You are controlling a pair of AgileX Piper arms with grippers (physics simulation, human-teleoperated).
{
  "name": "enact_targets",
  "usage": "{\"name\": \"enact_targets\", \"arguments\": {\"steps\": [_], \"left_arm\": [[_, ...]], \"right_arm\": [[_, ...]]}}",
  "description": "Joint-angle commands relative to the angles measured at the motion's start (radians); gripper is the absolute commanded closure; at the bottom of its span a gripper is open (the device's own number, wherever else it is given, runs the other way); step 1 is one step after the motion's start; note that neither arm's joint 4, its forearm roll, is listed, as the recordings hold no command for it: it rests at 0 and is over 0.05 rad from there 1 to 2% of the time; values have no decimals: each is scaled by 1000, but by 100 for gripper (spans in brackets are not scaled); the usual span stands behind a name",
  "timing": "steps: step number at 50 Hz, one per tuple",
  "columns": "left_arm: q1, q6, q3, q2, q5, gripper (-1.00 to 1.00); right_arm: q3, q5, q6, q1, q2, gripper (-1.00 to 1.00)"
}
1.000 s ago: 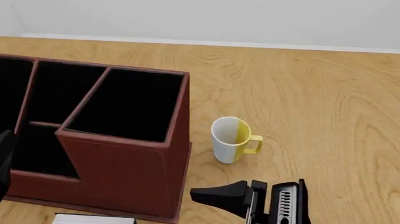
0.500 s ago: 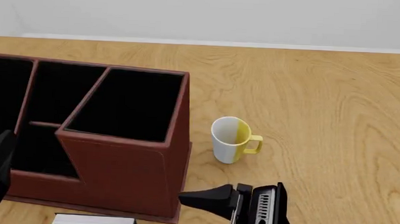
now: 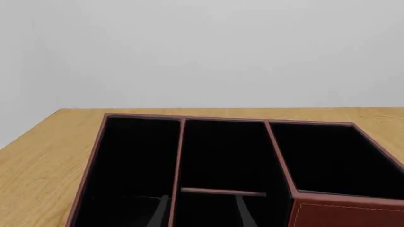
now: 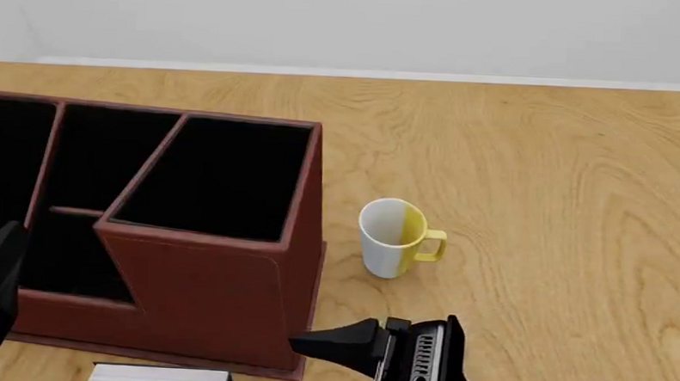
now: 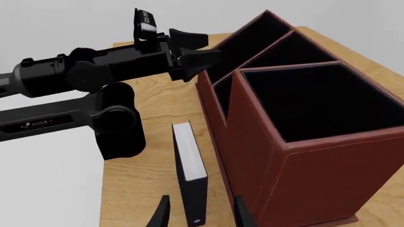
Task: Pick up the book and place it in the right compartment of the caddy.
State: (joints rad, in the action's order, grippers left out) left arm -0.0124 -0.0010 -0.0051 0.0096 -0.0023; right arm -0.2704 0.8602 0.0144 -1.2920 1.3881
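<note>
"AGILEX" lettering on left arm [image 5: 75, 118], book [image 5: 189, 163] beside caddy [image 5: 284, 156]

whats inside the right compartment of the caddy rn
Nothing visible: the right compartment of the caddy shows only black lining. Its floor near the front wall is hidden in every view. The book stands on the table outside it.
</note>
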Motion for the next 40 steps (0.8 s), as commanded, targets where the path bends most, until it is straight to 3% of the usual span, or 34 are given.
{"name": "enact_targets", "arguments": {"steps": [1, 22, 40], "left_arm": [[0, 0, 0, -2, 2, -100], [0, 0, 0, -2, 3, -100], [0, 0, 0, -3, 3, -100]], "right_arm": [[-8, 27, -7, -2, 35, -100], [-43, 81, -33, -37, 137, -100], [-77, 59, -41, -47, 144, -100]]}}
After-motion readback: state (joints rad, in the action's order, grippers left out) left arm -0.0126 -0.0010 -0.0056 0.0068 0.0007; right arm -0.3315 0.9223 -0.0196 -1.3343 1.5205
